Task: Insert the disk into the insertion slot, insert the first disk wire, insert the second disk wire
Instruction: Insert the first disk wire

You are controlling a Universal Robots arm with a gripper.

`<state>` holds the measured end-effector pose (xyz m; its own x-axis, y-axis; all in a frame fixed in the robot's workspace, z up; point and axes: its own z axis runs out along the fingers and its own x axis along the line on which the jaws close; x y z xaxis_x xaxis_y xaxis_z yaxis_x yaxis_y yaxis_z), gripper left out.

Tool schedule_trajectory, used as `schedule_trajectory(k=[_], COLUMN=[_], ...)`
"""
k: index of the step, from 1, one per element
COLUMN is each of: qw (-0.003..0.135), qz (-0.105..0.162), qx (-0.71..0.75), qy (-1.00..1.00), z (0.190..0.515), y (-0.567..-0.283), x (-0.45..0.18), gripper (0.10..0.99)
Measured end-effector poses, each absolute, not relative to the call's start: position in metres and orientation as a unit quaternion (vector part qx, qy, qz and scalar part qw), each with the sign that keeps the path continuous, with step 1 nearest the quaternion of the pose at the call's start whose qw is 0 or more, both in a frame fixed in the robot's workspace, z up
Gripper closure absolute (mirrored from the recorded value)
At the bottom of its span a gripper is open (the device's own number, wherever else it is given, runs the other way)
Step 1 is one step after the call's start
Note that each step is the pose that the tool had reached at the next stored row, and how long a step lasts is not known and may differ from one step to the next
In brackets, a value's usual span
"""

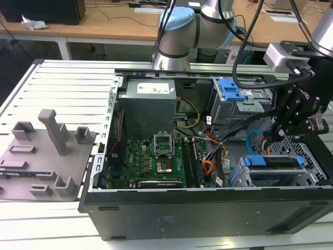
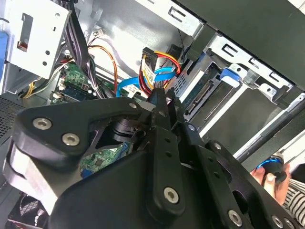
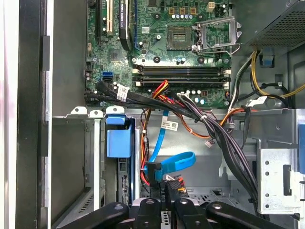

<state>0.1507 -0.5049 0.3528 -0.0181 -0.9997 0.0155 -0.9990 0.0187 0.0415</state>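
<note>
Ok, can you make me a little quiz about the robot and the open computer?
1. True or false: the disk in its blue carrier already sits inside the insertion slot.
2. Pick one: what colour is the looped second disk wire that lies close to the gripper? A) light blue B) green C) white
3. Fill in the gap: the grey fixture stands outside the computer case, on the exterior view's ____.
Key: 1 true; 2 A; 3 left.
</note>
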Motion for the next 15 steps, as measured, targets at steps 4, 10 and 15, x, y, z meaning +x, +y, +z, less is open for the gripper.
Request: schedule_trajectory(k=[4,10,15], qw=[0.02,0.02,0.02], qz=[-0.009,-0.009,-0.009], qx=[0.7,0.7,0.7], qy=[-0.713,-0.713,-0.713], z=[0.353,0.353,0.353], y=[-0.505,-0.512,-0.522], x=[0.153,0.154,0.154], gripper=[0.91,0.91,0.91])
